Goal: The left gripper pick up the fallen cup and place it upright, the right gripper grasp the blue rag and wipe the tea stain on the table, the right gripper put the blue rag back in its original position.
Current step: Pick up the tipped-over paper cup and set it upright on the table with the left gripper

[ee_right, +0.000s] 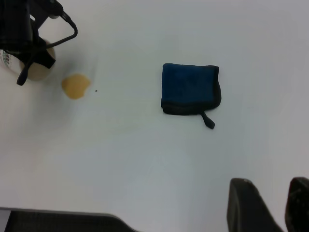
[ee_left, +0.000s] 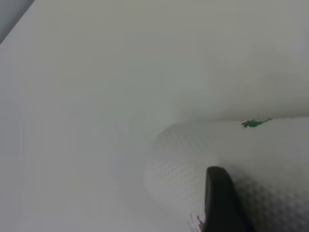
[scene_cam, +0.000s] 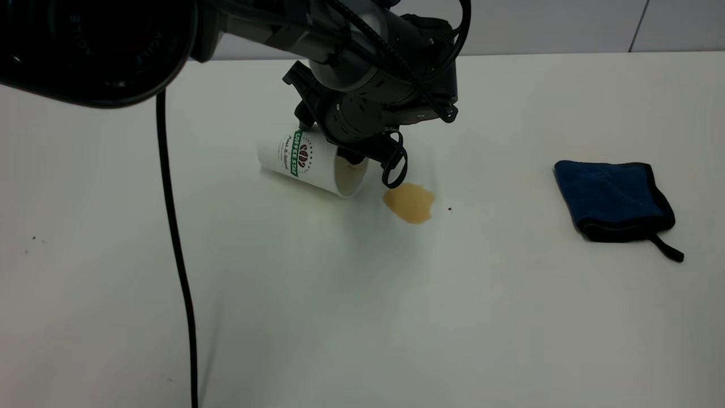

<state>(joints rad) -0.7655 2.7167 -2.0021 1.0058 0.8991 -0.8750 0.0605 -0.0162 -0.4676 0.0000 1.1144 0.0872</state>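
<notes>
The white cup [scene_cam: 300, 161] with the green COFFEE STAR band lies on its side on the table [scene_cam: 340, 294], its mouth towards the tea stain [scene_cam: 409, 202]. My left gripper [scene_cam: 354, 160] is at the cup's mouth and closing on its rim, one finger [ee_left: 219, 198] pressed on the outer wall [ee_left: 270, 154], the other hidden. The light-brown stain lies just right of the cup mouth. The blue rag [scene_cam: 614, 198] lies folded at the right, also in the right wrist view [ee_right: 190, 89]. My right gripper [ee_right: 270, 182] hangs high and away from the rag, fingers slightly apart and empty.
A black cable [scene_cam: 175, 243] hangs down across the left of the table. A tiny dark speck [scene_cam: 450, 208] sits right of the stain. The stain [ee_right: 76, 86] and the left arm [ee_right: 24, 34] show far off in the right wrist view.
</notes>
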